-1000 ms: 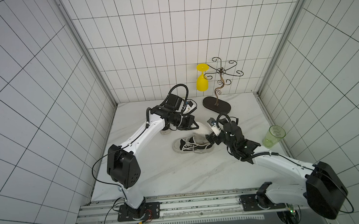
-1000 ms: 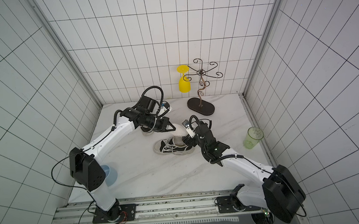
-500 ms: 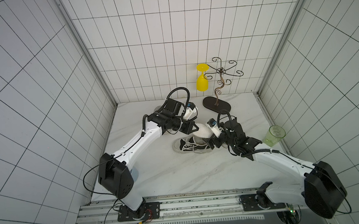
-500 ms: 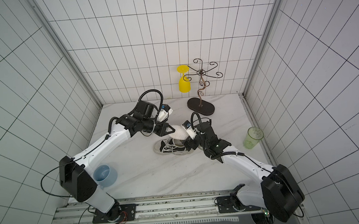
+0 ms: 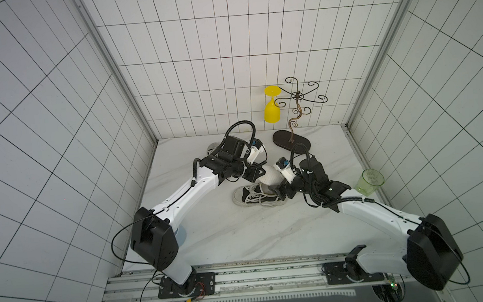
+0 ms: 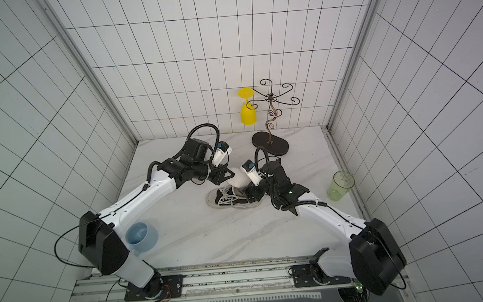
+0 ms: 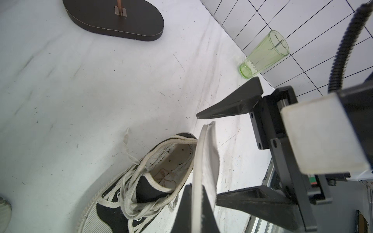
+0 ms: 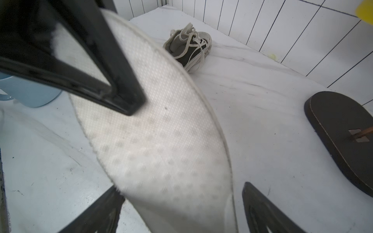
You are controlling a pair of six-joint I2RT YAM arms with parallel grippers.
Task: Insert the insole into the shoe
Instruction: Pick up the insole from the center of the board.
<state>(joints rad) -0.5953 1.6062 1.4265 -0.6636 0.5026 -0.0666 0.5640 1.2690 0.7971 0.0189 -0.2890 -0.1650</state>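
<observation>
currently the left gripper (image 7: 194, 188) is clenched on the long edge of the white insole (image 7: 206, 153). it holds the insole on edge in the air above the table (image 7: 80, 80), just beside the open collar of the black shoe (image 7: 141, 187). the insole is not yet inside the shoe. the shoe stands on its sole near the middle of the table, laces loose, its lining showing. the right gripper (image 7: 207, 157) faces the left one with its jaws spread wide, one on each side of the insole's free end. i cannot tell whether either jaw touches the insole, but nothing is clamped between them. in the right wrist view the insole's dotted face fills much of the frame, with a left finger (image 8: 109, 60) crossing it and a right finger (image 8: 260, 211) beside it. in both top views the two grippers meet over the heel end of the shoe (image 5: 253, 198), with the insole (image 5: 270, 177) rising just behind it. a second shoe (image 8: 189, 48) lies toward the back wall. the stand (image 5: 291, 143) is at the back with a yellow glass (image 5: 271, 112) hanging upside down from it. a green glass (image 5: 369, 180) stands by the right wall, and a blue cup (image 6: 140, 233) sits near the left arm's base.
</observation>
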